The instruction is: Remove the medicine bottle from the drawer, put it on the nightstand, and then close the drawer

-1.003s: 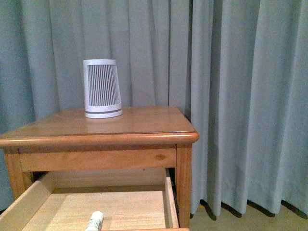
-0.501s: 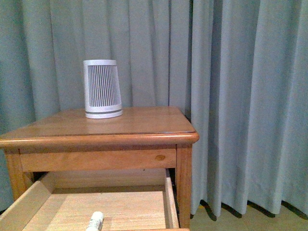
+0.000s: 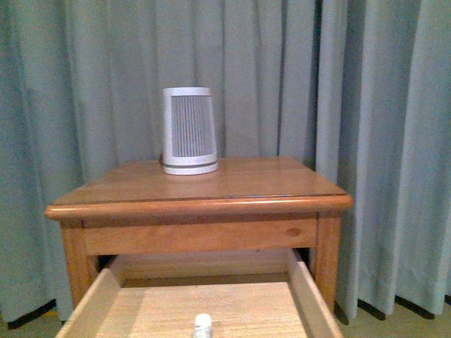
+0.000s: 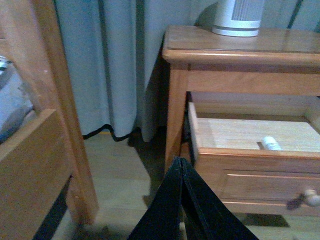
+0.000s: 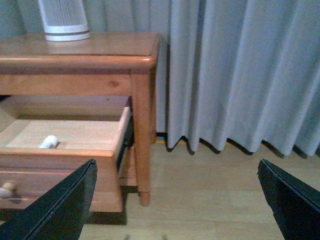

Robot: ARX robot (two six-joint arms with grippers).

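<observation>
The nightstand (image 3: pixel 197 204) stands before me with its upper drawer (image 3: pixel 211 310) pulled open. The small white medicine bottle (image 3: pixel 203 325) lies on the drawer's pale floor near the front; it also shows in the left wrist view (image 4: pixel 271 143) and the right wrist view (image 5: pixel 48 142). Neither arm shows in the front view. My left gripper (image 4: pixel 181 165) is shut and empty, low over the floor by the nightstand's left side. My right gripper (image 5: pixel 177 200) is open and empty, over the floor in front of the nightstand's right leg (image 5: pixel 142 150).
A white-and-grey ribbed device (image 3: pixel 189 132) stands at the back of the nightstand top. Grey curtains (image 3: pixel 366 141) hang behind. A wooden bed frame (image 4: pixel 45 125) stands left of the nightstand. The drawer's knob (image 4: pixel 312 198) sticks out at its front.
The front view has shifted: the nightstand and ribbed device now sit further right in the picture, nearly centred. The bottle lies where it was in the drawer.
</observation>
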